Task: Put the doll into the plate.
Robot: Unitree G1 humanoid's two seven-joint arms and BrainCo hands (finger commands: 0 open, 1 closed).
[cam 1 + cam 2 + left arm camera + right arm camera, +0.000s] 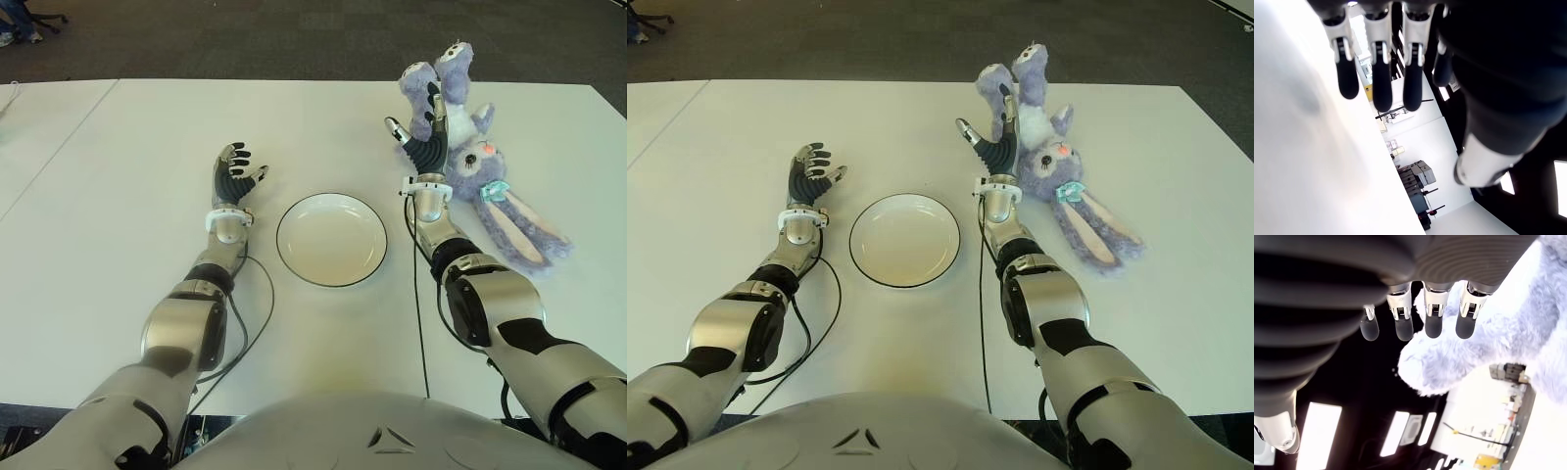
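Room beyond the white table

White table [118, 196] is filling most of the view; a seam is running along its left side. Dark grey carpet [294, 39] is showing beyond its far edge, with chair legs [39, 22] standing at the far left corner.

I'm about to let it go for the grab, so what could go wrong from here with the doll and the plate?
1. The right hand is open beside the doll, holding nothing; closing now may catch only a leg, leaving the doll dangling.
2. The long ears trail away from the plate, so they could drag or end up hanging over the rim.
3. The carry could nudge the plate toward the idle left hand.
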